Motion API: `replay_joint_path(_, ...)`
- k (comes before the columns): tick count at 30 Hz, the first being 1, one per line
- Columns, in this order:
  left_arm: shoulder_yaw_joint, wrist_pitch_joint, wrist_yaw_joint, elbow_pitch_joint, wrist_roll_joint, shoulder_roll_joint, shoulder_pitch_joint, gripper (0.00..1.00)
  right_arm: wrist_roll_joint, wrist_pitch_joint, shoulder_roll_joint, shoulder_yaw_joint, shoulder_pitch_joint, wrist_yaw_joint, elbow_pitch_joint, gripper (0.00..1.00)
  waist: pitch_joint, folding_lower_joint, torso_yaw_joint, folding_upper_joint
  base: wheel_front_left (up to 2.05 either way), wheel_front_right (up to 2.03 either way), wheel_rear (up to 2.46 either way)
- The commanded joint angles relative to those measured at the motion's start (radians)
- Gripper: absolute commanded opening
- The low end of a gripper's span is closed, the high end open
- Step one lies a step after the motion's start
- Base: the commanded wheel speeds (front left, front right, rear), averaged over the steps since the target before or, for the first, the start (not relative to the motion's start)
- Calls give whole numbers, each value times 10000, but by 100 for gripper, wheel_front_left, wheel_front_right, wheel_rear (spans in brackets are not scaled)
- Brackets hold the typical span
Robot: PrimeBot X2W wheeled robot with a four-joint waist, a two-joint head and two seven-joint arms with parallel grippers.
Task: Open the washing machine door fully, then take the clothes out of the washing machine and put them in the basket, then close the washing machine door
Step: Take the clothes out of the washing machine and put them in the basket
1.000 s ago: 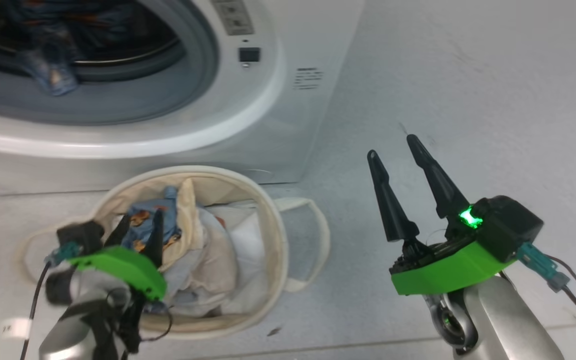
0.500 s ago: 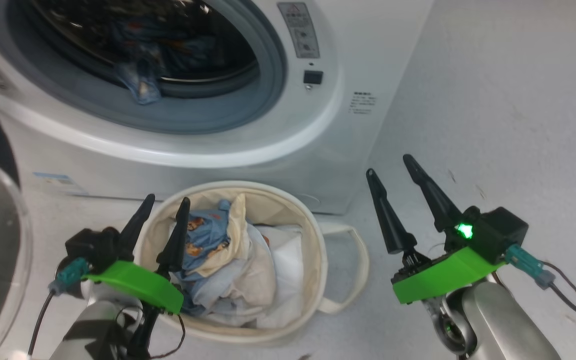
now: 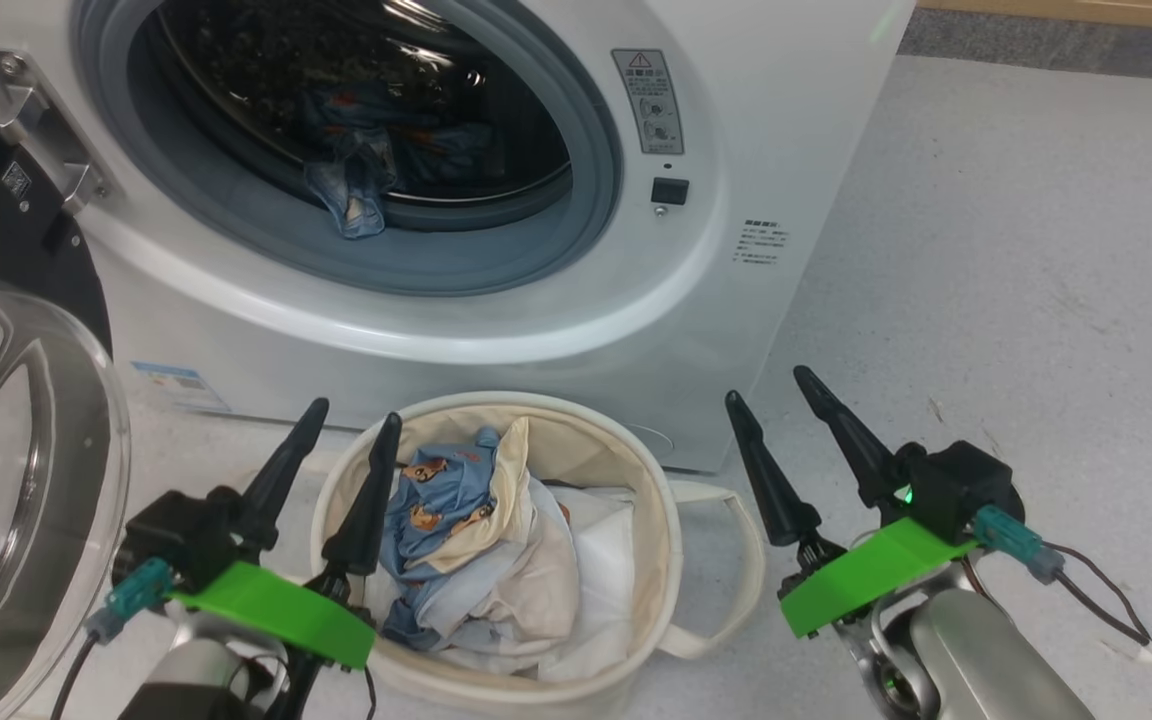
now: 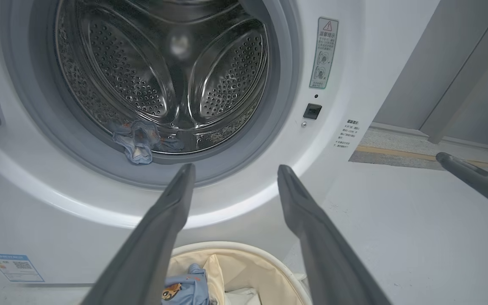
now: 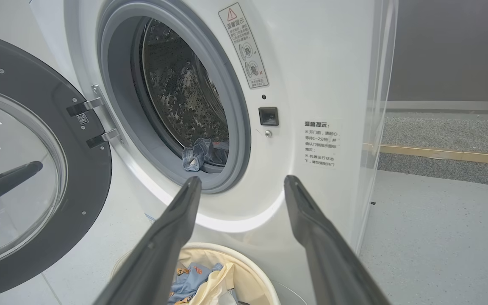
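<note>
The white washing machine stands with its black-rimmed door swung wide open to the left. A blue patterned piece of the clothes hangs over the drum's front lip. Below the opening sits the cream basket, holding more blue and cream clothes. My left gripper is open and empty at the basket's left rim, pointing at the drum. My right gripper is open and empty to the right of the basket.
The door's metal hinge sits at the opening's left edge and its latch socket at the right. A blue sticker marks the machine's lower left. Bare grey floor runs to the right, up to a step with a yellow strip.
The head view has shifted, so more of the machine and the open door show. My left gripper has come up from over the clothes in the basket to its left rim, empty.
</note>
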Motion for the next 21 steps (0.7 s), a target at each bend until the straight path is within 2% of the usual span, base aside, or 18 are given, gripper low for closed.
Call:
replay_joint_path(1,363,26,74,-365,-71,314,-113,100,14,-49,33,192,-60,42,-284,100,-2,0,-3,0,0,0,0)
replay_joint_path(12,581,73,277,-195,-447,159,-196,100,55,-49,80,181,-92,42,-342,100,195,0,-175,0,0,0,0)
replay_joint_path(21,660,-216,545,2948,573,113,-2946,100,-130,-49,69,326,-353,42,-768,100,1350,0,-953,0,0,0,0)
